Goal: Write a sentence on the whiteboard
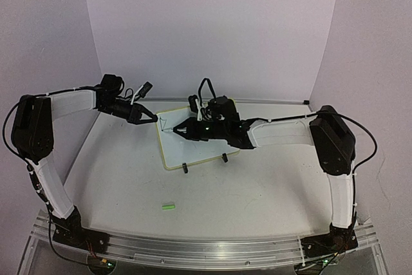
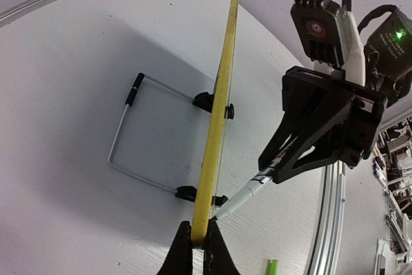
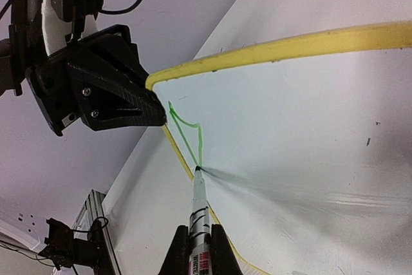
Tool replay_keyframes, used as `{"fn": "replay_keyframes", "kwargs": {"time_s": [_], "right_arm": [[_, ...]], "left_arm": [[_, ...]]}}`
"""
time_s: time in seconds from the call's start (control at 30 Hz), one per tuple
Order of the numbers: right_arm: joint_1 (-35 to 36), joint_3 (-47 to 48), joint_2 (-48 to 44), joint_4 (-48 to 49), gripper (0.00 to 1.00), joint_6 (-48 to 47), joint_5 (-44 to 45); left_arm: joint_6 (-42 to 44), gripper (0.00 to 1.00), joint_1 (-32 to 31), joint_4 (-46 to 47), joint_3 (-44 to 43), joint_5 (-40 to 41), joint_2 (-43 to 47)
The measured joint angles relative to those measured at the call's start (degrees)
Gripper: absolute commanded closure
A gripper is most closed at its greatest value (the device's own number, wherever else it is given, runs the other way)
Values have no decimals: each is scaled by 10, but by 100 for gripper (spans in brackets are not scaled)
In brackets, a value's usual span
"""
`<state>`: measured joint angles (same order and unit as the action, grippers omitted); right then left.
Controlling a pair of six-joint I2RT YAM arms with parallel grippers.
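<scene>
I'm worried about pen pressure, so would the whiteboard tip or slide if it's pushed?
Probably tippy alone: the whiteboard is thin and props on a slim wire stand. It looks light, so it may slide on the smooth table. The left gripper pinching its edge should steady it against the marker.

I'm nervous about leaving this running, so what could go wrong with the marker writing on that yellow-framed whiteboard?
1. The green marker strokes sit at the corner of the small glossy white board with a yellow frame, beside the left end effector; a stroke that way might run off the board or bump it.
2. The board leans on a thin wire stand, pinched only at its frame; pressure from the grey marker pen in the right end effector could shift it.
</scene>
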<state>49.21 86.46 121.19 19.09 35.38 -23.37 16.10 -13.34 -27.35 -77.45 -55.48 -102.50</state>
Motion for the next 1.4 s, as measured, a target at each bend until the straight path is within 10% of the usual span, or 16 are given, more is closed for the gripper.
{"fn": "replay_keyframes", "kwargs": {"time_s": [1.4], "right_arm": [[0,-6,-31,-5,100,-28,56]], "left_arm": [[2,100,-1,-2,-1,2,0]]}}
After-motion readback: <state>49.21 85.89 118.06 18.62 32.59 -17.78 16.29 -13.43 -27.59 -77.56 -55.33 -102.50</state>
